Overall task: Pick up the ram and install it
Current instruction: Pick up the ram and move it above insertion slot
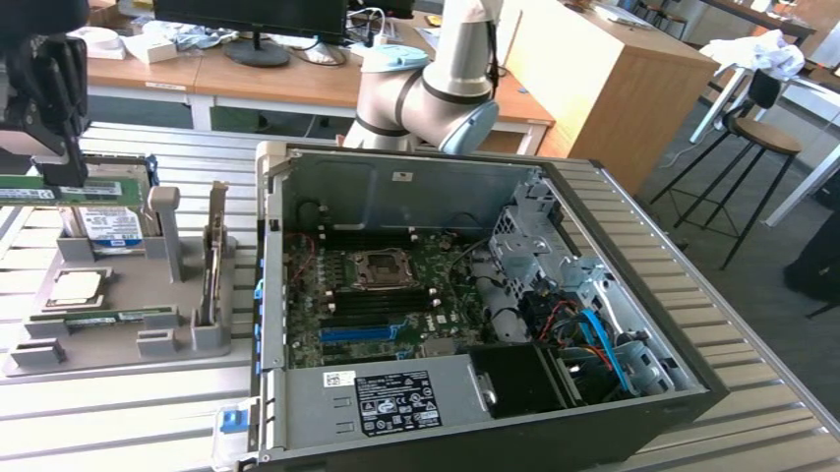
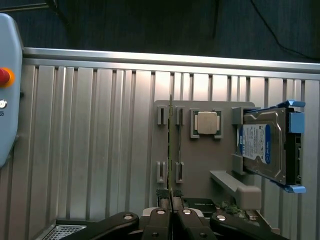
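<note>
Thin green circuit-board RAM stick (image 1: 82, 190): clamped edge-on in black tool (image 1: 55, 172), jaws together on it, held above grey plastic parts tray (image 1: 79, 364) on ribbed metal counter (image 1: 118, 423). I note open PC case (image 1: 525, 295) beside tray, on exterior view's right.

End effector (image 2: 171, 200) grips tight (fingers (image 2: 161, 222) nearly touching).

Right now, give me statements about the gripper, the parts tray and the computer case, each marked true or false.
1. The gripper is shut on the thin green ram stick. True.
2. The boxy silver hard drive sits inside the open computer case. False: it stands in the grey parts tray.
3. The small square silver processor chip lies in the tray. True.
4. The ram stick is seated on the motherboard. False: it is held above the tray, outside the case.
</note>
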You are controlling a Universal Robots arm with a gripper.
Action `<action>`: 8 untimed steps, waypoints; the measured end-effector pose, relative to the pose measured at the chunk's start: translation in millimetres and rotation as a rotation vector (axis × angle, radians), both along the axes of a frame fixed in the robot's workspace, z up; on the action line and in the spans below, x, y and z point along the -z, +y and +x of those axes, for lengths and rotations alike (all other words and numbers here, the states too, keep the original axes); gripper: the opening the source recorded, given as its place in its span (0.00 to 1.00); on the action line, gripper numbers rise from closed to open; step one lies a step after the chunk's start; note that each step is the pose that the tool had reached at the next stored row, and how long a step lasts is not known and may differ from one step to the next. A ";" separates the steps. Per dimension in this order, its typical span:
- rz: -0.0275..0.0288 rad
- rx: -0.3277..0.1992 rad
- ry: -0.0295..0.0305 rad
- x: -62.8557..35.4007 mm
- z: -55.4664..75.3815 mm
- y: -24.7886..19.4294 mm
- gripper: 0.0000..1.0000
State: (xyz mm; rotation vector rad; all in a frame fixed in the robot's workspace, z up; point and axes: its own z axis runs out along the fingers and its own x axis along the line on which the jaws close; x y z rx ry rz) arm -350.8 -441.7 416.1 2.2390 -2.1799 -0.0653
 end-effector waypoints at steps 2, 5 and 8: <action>0.0000 0.000 0.0000 0.0 1.8 0.0 0.11; 0.0000 0.000 0.0001 0.0 4.9 0.0 0.11; 0.0001 0.000 -0.0001 0.1 8.6 0.0 0.11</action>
